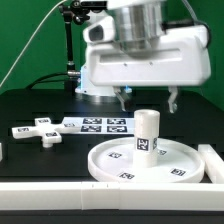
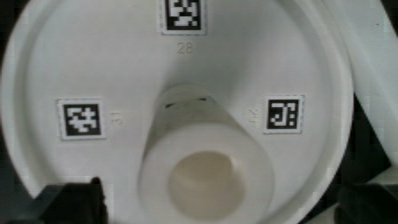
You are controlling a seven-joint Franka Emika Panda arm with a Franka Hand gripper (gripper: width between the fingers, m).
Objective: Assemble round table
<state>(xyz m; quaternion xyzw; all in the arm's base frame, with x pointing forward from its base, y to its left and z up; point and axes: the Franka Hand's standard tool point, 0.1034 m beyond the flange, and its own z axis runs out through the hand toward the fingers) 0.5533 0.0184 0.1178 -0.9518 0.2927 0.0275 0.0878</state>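
The large rimmed round disc [image 1: 118, 161] lies flat at the front of the black table. The short cylindrical leg [image 1: 148, 133] stands upright at its middle, with a tag on its side. My gripper [image 1: 148, 97] hangs open and empty just above the leg's top, one finger on each side, touching nothing. The cross-shaped foot piece [image 1: 40, 130] lies on the table at the exterior view's left. In the wrist view I look down on the disc [image 2: 107, 70] with its tags and the leg's round top [image 2: 210, 180]. A dark fingertip [image 2: 75, 200] shows beside the leg.
The marker board [image 1: 97, 124] lies flat behind the disc. The long white border wall [image 1: 100, 197] runs along the front and turns up at the exterior view's right [image 1: 212, 160]. A black stand [image 1: 68, 50] rises at the back.
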